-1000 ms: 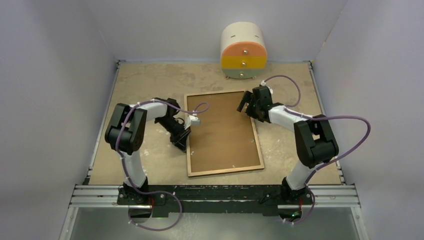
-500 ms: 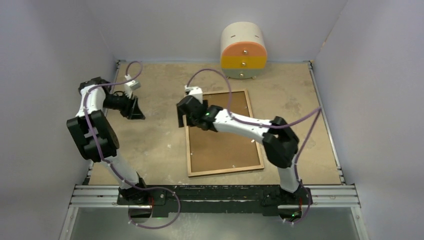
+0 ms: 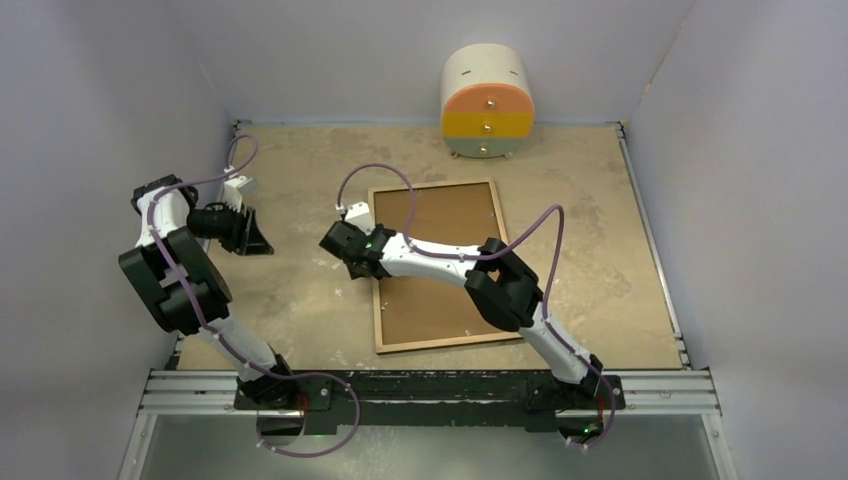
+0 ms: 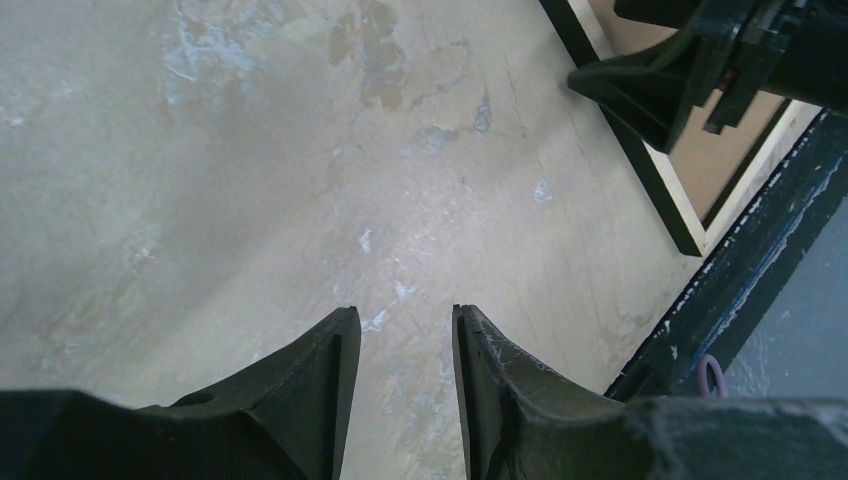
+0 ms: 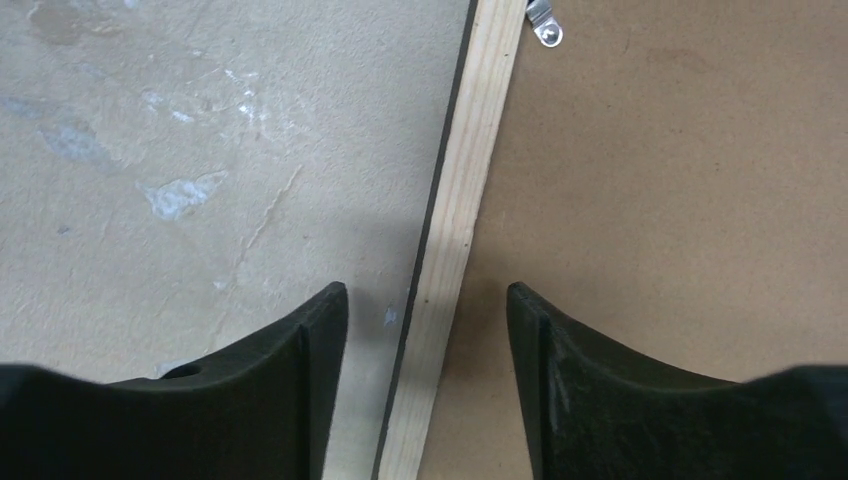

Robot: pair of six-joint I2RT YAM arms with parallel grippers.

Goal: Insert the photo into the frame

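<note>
Because the frame (image 3: 377,310) lies face down at the middle of the table (image 3: 300,300), only its pale wooden back shows. That back is a thin, square-cut rectangle of light timber with a black outer edge. A plain brown backing board (image 3: 440,310), matte and fibrous, fills its opening. The photo cannot be seen in any view, and whether it lies under the board cannot be told.

The right arm reaches across the board so that the right tool (image 5: 427,290) hangs over the frame's 9 o'clock rail, toward the 10 o'clock corner. Its jaws stand fairly wide and straddle the strip, with a gap on each side, holding nothing. Judging by this placement, the aim is to pinch the rail and lift or steady that edge. A small bright metal clip (image 5: 540,20) sits on the board just inside the rail, probably there to keep the board in place.

The left tool (image 4: 400,312) is well apart from the frame at the table's 9 o'clock edge. It is narrowly parted and empty over bare, scuffed tabletop mottled with pale patches. This likely keeps it out of the other arm's path. A rounded drawer unit (image 3: 487,100) with orange, yellow and grey fronts stands at 12 o'clock.
</note>
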